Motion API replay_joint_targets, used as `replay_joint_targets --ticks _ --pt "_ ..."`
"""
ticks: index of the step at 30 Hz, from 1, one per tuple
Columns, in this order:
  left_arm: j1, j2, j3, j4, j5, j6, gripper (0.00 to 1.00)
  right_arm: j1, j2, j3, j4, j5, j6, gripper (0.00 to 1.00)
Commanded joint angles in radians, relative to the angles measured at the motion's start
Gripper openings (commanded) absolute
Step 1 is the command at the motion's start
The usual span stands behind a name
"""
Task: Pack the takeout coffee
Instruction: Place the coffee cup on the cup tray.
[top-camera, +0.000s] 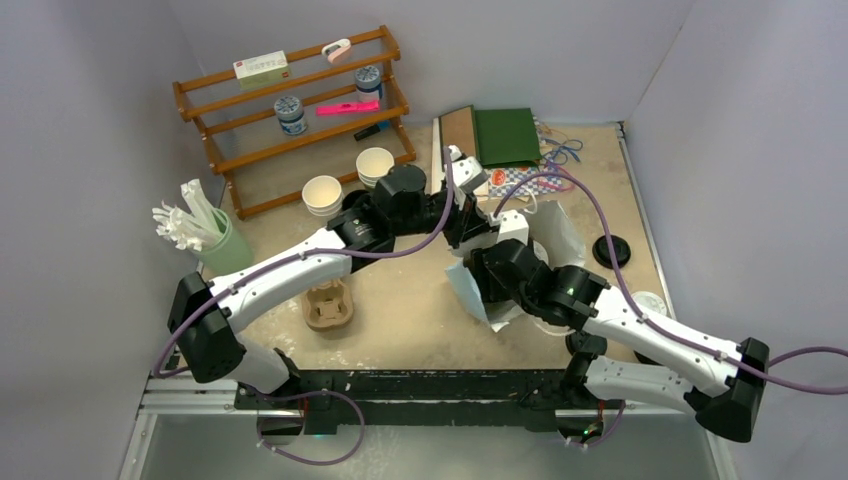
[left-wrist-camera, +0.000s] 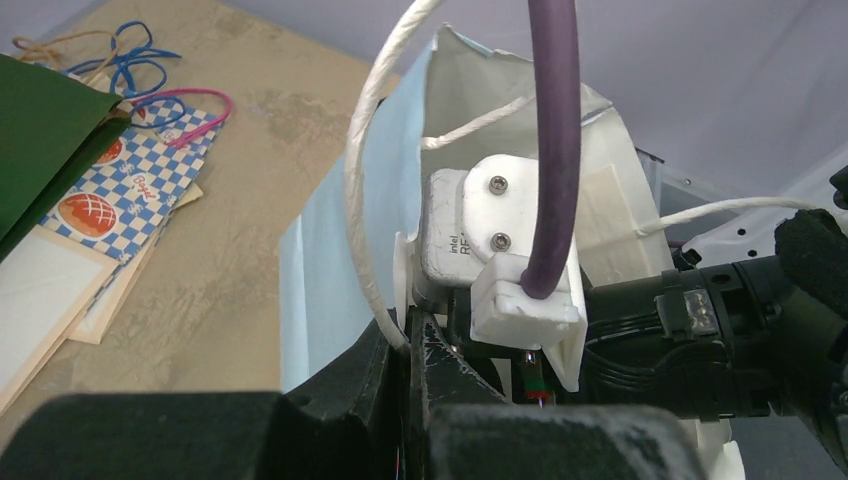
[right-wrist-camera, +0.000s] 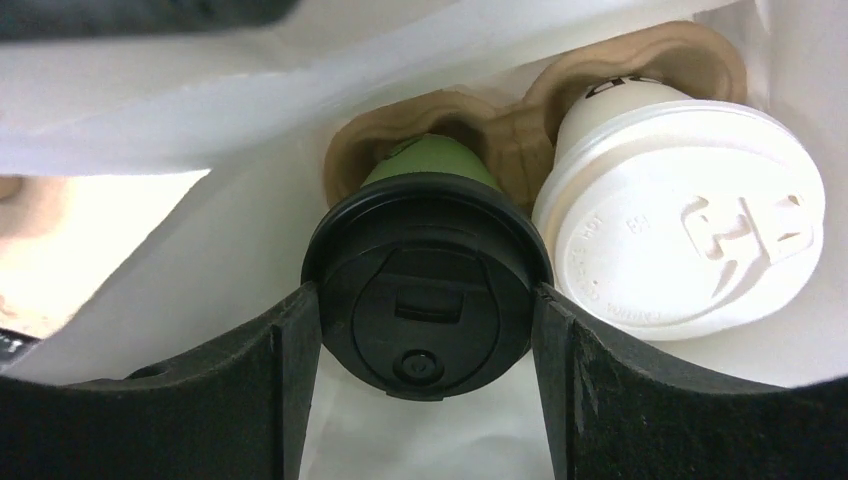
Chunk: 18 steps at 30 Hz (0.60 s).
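Inside the white paper bag (right-wrist-camera: 150, 110) a brown pulp carrier (right-wrist-camera: 500, 130) holds two cups of takeout coffee. The black-lidded cup (right-wrist-camera: 425, 290) has a greenish body, and my right gripper (right-wrist-camera: 425, 300) is shut on its lid, a finger pressed to each side. The white-lidded cup (right-wrist-camera: 690, 230) stands in the carrier's other pocket, touching it on the right. My left gripper (left-wrist-camera: 425, 325) is shut on the bag's white cord handle (left-wrist-camera: 362, 170) and holds the bag (top-camera: 555, 235) up. In the top view the right wrist (top-camera: 500, 265) reaches into the bag's mouth, and the white lid shows only in part.
A second pulp carrier (top-camera: 328, 305) lies near the left arm. Lidless cream cups (top-camera: 322, 193) stand before a wooden shelf (top-camera: 290, 110). A green holder of white sticks (top-camera: 205, 235) is at the left. A loose black lid (top-camera: 611, 250), green folder (top-camera: 505, 135) and checkered papers (left-wrist-camera: 120, 200) lie around.
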Motion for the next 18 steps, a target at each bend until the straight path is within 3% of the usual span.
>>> replay_joint_targets --ticks 1,6,18 --pt "-0.035 -0.022 0.07 0.004 0.08 0.028 0.0 -0.012 0.03 0.056 -0.057 0.043 0.0 0.17" --pt "-0.059 0.004 0.14 -0.097 0.055 0.115 0.0 -0.016 0.047 0.072 -0.059 0.068 -0.025 0.18" --pt "-0.061 0.064 0.245 -0.084 0.026 0.181 0.0 -0.017 0.113 -0.012 0.13 -0.005 -0.094 0.18"
